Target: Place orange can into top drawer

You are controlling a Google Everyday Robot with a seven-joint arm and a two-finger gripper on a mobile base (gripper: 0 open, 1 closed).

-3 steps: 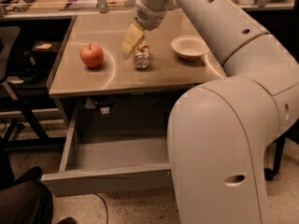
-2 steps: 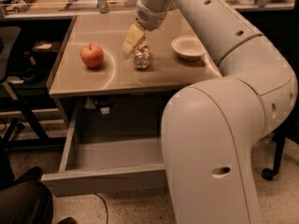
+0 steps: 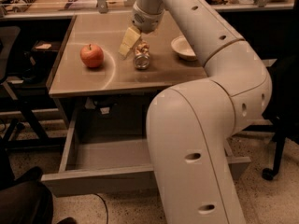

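The orange can (image 3: 142,59) lies on its side on the tan tabletop (image 3: 84,80), near the middle. My gripper (image 3: 131,49) hangs from the big white arm and sits right at the can's left upper side, touching or nearly touching it. The top drawer (image 3: 96,183) is pulled open below the tabletop. The part of its grey inside that shows holds nothing, and my arm hides its right half.
A red apple (image 3: 92,55) stands on the table left of the can. A white bowl (image 3: 183,47) sits to the can's right, partly behind my arm. Dark chairs stand at the left (image 3: 14,78) and at the far right (image 3: 285,97). A cluttered bench runs along the back.
The arm's big lower link has swung a little to the left. The gripper has moved slightly down and to the left, and the can stays in the same place on the table.
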